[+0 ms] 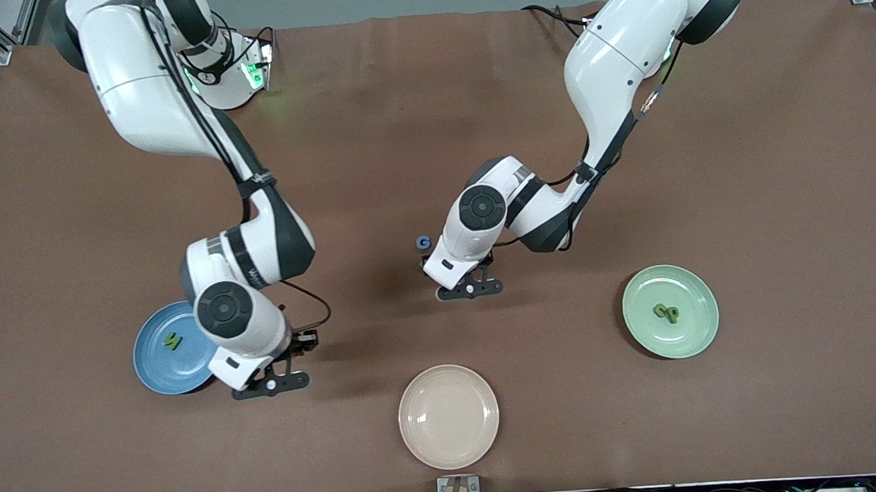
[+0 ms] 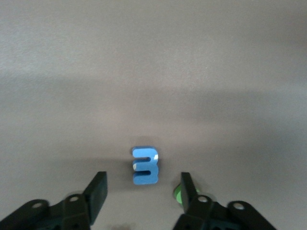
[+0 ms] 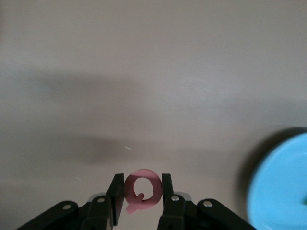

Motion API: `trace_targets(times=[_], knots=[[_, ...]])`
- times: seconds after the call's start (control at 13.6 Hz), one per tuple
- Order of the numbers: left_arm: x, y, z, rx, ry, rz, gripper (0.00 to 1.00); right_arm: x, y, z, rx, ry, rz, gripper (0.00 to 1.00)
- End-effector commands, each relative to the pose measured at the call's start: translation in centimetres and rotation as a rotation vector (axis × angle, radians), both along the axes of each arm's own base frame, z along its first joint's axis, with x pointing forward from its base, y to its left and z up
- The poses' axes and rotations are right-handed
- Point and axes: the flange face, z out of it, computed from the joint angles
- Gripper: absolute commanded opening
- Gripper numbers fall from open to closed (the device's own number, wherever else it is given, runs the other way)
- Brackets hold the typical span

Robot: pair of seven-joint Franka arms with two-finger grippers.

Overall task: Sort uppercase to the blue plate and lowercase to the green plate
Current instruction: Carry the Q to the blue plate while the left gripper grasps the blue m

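My right gripper point(image 3: 141, 189) is shut on the pink-red Q point(image 3: 142, 174), one of the uppercase, above the table just beside the blue plate point(image 1: 158, 362). That plate holds a green N point(image 1: 172, 341). My left gripper point(image 2: 142, 184) hangs open low over the table's middle. The blue E-shaped lowercase piece point(image 2: 145, 166) lies on the mat just ahead of its fingertips. A green letter point(image 2: 177, 194) peeks out from under one finger. A blue G point(image 1: 424, 242) lies beside the left hand point(image 1: 469, 288). The green plate point(image 1: 697, 321) holds two green lowercase letters point(image 1: 667, 312).
A beige plate point(image 1: 448, 416) sits near the table's front edge, between the other two plates. The brown mat point(image 1: 784, 179) covers the whole table. In the right wrist view the blue plate's rim point(image 3: 280, 187) shows off to one side.
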Motion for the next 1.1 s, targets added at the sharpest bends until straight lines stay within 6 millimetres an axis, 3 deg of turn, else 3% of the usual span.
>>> trace_targets(times=[0.0,0.44,0.59,0.88,0.96,1.03], knots=[[-0.1,-1.1,-0.8,0.017,-0.041,-0.033,0.66,-1.7,-4.8,0.9,0.005,0.054,0.044,0.02],[-0.3,-1.1,-1.7,0.046,-0.063,-0.098,0.57,-0.9,-17.1,0.1,0.035,0.092,0.106,0.03],[-0.3,-1.3,-2.1,0.030,-0.076,-0.099,0.57,-1.2,-19.1,-0.8,0.045,0.109,0.102,0.04],[-0.7,-1.5,-3.0,0.035,-0.068,-0.120,0.49,-1.7,-21.2,-3.2,0.050,0.083,0.080,0.08],[-1.3,-2.1,-2.9,0.036,-0.070,-0.131,0.39,-1.8,-21.6,-3.9,0.051,0.077,0.076,0.13],[-0.9,-1.8,-2.5,0.034,-0.076,-0.124,0.22,-1.8,-21.9,-4.3,0.051,0.068,0.072,0.22]])
